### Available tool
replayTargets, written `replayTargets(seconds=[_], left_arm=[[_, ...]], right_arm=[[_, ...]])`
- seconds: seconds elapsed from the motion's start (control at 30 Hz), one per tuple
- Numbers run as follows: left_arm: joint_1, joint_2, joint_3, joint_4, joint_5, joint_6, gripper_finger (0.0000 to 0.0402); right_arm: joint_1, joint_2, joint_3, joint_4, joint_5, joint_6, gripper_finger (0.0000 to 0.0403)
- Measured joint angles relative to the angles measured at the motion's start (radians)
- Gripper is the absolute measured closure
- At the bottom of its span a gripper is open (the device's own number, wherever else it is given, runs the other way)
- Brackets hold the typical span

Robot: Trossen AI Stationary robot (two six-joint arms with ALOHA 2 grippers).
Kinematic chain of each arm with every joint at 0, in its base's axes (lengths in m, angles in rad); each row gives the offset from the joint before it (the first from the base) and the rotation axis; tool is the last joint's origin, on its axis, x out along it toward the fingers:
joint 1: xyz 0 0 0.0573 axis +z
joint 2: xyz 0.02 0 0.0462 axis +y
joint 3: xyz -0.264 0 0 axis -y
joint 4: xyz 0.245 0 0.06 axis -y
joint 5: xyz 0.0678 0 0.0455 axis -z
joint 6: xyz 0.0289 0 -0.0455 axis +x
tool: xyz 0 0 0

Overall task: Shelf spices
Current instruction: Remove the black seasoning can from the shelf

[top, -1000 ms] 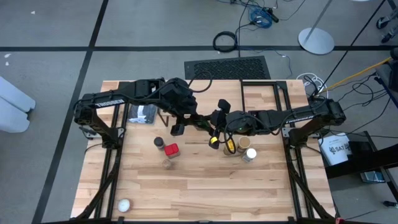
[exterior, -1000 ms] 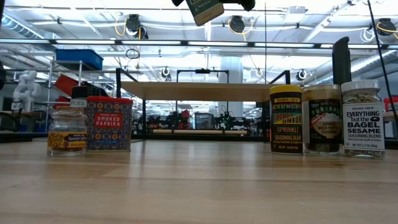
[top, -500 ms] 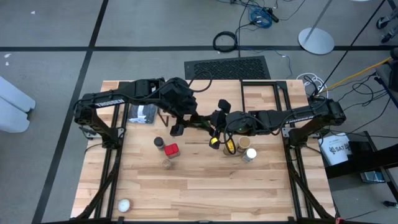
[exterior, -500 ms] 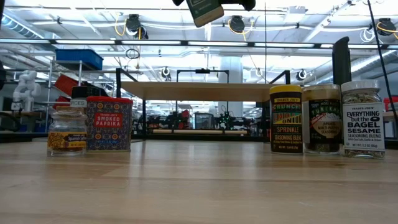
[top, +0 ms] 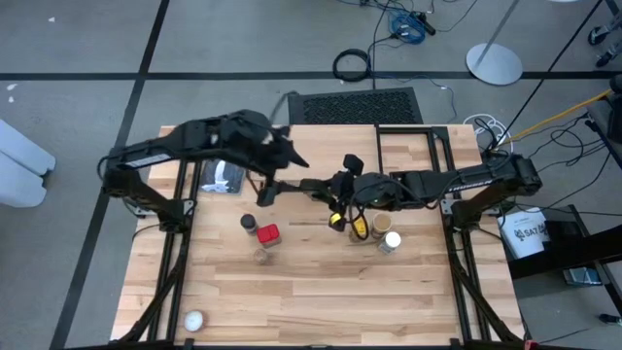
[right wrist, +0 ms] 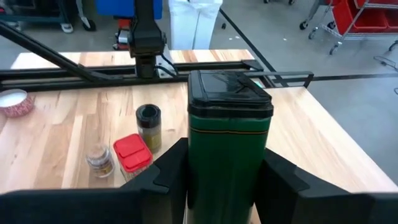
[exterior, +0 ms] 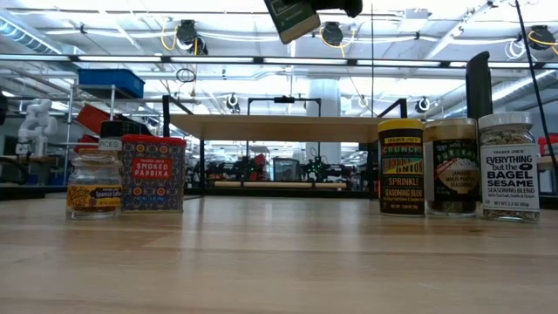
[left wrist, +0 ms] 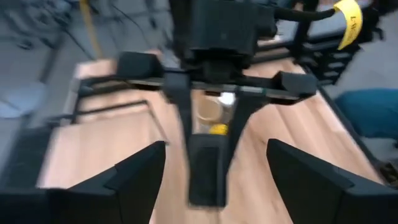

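Seven spice containers were in sight. Six stood on the table: a red tin, a small jar and a dark-lidded jar in one group of three, and a yellow-lidded jar, a tan-lidded jar and a white-lidded jar in another. The seventh, a dark green square tin, was pinched in the right gripper, held high above the shelf. The left gripper hovered beside it, fingers spread and empty.

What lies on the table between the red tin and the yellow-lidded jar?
Nothing: in the low view the tabletop between the red tin and yellow-lidded jar is bare; the shelf stands farther back.
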State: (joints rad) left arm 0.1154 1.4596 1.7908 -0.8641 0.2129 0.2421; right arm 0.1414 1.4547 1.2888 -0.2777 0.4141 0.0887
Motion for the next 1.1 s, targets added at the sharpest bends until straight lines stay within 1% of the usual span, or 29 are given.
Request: replayTargets(seconds=[0.07, 0.17, 0.3, 0.43, 0.6, 0.73, 0.83, 0.93, 1.1], left_arm=[[0.0, -0.04, 0.0, 0.006, -0.045, 0.001, 0.0111], [0.0, -0.101, 0.0, 0.014, -0.076, 0.0, 0.0111], [-0.002, -0.163, 0.0, 0.008, -0.075, -0.016, 0.0111], [-0.006, -0.208, 0.001, -0.038, -0.075, -0.028, 0.0111], [-0.032, -0.228, -0.019, -0.121, -0.068, -0.08, 0.0111], [-0.065, -0.229, -0.056, -0.194, -0.052, -0.118, 0.0111], [-0.091, -0.229, -0.106, -0.194, -0.048, -0.158, 0.0111], [-0.117, -0.228, -0.152, -0.195, -0.048, -0.199, 0.0111], [-0.158, -0.228, -0.237, -0.179, -0.048, -0.246, 0.0111]], right_arm=[[0.008, -0.02, 0.0, -0.001, -0.001, 0.0, 0.0273], [0.031, -0.063, 0.0, -0.012, -0.004, 0.004, 0.0273], [0.072, -0.138, 0.0, -0.056, -0.026, 0.038, 0.0273], [0.131, -0.214, 0.0, -0.125, -0.028, 0.089, 0.0273], [0.21, -0.298, 0.0, -0.218, -0.028, 0.167, 0.0273], [0.272, -0.354, 0.0, -0.247, -0.028, 0.18, 0.0273], [0.311, -0.393, 0.0, -0.268, -0.028, 0.183, 0.0273], [0.344, -0.421, 0.001, -0.341, -0.027, 0.211, 0.0273], [0.386, -0.424, 0.001, -0.462, -0.02, 0.279, 0.0273]])
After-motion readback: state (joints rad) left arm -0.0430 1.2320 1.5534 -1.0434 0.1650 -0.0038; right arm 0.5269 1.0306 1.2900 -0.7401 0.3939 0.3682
